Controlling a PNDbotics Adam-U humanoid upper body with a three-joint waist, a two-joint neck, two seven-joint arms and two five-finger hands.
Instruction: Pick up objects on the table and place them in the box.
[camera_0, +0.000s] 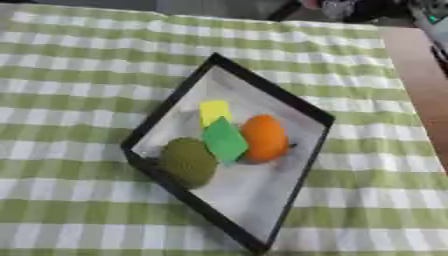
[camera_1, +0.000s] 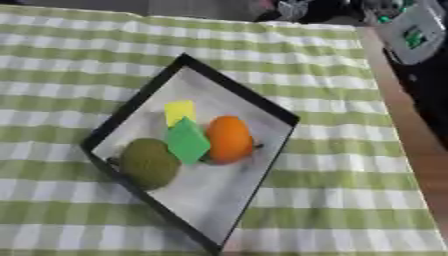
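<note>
Checked cloth (camera_0: 79, 65); box (camera_0: 282, 95) at centre holds orange (camera_0: 263, 137), green ball (camera_0: 188, 161), green block (camera_0: 224, 140), yellow block (camera_0: 214, 111). Fingers out of view: state cannot be told.

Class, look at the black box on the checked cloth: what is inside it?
Inside the box lie an orange, a dull green round thing, a green piece and a yellow piece. The green piece hides part of the yellow one and the floor beneath.

Black-rimmed box (camera_0: 280, 95) lies askew on bench, holding orange ball (camera_0: 264, 137), olive ball (camera_0: 188, 161), green block (camera_0: 225, 140), yellow block (camera_0: 214, 110).
</note>
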